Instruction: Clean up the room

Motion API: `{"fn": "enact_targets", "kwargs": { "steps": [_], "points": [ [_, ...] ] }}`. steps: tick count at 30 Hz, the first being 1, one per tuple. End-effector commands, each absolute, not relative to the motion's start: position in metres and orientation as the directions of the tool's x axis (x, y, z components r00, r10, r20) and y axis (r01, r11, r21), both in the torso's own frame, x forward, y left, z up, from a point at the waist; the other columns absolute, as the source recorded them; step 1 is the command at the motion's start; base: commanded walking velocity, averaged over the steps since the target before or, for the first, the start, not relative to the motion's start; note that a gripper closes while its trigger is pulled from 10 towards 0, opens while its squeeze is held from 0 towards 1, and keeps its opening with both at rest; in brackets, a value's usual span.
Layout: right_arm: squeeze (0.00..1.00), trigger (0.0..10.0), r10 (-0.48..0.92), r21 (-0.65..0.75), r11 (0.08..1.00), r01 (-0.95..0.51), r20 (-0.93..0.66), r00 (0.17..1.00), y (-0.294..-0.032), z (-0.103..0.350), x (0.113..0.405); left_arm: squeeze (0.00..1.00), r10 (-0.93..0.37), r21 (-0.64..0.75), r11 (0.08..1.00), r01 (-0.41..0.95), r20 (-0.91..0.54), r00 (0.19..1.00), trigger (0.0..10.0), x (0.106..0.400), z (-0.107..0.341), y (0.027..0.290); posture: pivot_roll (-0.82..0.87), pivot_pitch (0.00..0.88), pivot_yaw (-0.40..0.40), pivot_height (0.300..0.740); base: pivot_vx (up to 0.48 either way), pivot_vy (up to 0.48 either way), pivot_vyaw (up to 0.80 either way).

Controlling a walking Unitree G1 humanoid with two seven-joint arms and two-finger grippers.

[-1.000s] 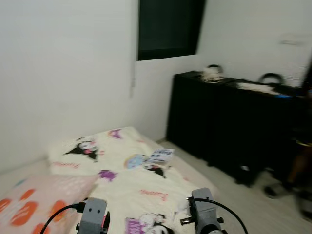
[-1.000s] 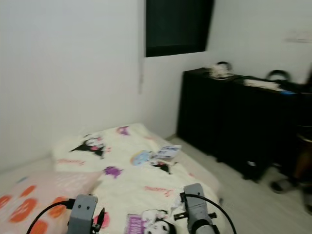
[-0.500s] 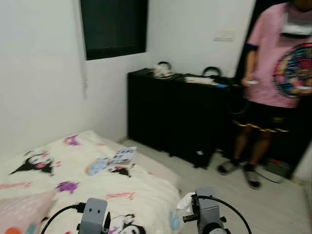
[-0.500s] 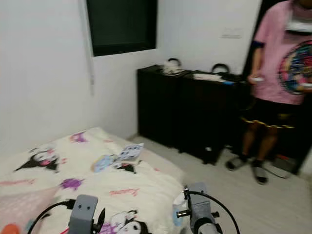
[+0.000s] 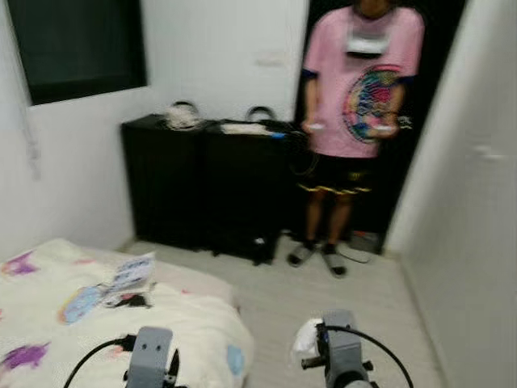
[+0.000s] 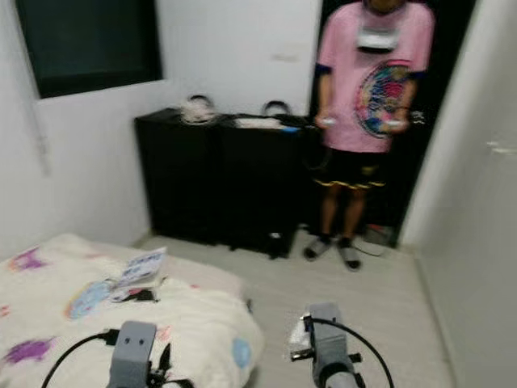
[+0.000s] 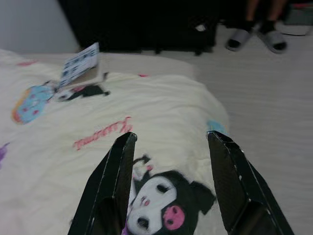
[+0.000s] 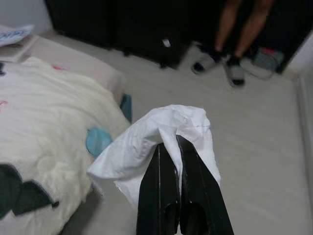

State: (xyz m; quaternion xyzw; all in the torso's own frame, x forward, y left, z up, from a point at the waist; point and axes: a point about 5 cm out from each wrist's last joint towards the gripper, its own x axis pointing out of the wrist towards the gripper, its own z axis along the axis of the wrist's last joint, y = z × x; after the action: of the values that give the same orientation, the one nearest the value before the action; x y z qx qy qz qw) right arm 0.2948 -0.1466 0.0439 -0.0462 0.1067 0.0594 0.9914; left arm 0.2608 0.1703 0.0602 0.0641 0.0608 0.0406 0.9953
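White tissue (image 8: 161, 134) was found pinched in our right claw (image 8: 172, 147), fingers together on a fold, held above the floor (image 8: 264, 147) beside the bed (image 7: 98, 147). We judged it light, soft and easily torn; a bunched fold is the best hold. Our left claw (image 7: 168, 147) hung apart over the bed, empty. A person (image 5: 359, 105) stood by the cabinet (image 5: 202, 186).

Home bedroom: low bed (image 5: 202, 323) with cartoon-print quilt (image 7: 98, 161), black cabinets (image 5: 202, 186) along white wall, pale floor (image 5: 339, 299), person (image 5: 359, 97) in doorway.
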Motion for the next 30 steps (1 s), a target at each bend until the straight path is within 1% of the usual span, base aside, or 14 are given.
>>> {"fn": "enact_targets", "kwargs": {
  "steps": [1,24,30],
  "points": [
    [0.00,10.0,0.089,-0.085,0.990,-0.110,-0.216,0.972,-0.1515,0.0432,0.2939,0.00,0.098,0.116,0.990,-0.082,-0.135,0.986,10.0,0.2604,0.0573,0.1706,-0.04,0.056,-0.014,0.740,0.000,0.000,-0.80],
    [0.00,10.0,0.077,-0.096,0.990,-0.101,-0.222,0.972,-0.1516,0.0416,0.2940,0.00,0.121,0.106,0.989,-0.107,-0.137,0.983,10.0,0.2619,0.0574,0.1750,-0.04,0.048,-0.016,0.740,0.000,0.000,-0.80],
    [0.00,10.0,0.073,-0.105,0.990,-0.098,-0.223,0.972,-0.1521,0.0419,0.2948,0.00,0.124,0.096,0.989,-0.110,-0.158,0.980,10.0,0.2618,0.0558,0.1753,-0.04,0.051,-0.015,0.740,0.000,0.000,-0.80]
  ]
}}
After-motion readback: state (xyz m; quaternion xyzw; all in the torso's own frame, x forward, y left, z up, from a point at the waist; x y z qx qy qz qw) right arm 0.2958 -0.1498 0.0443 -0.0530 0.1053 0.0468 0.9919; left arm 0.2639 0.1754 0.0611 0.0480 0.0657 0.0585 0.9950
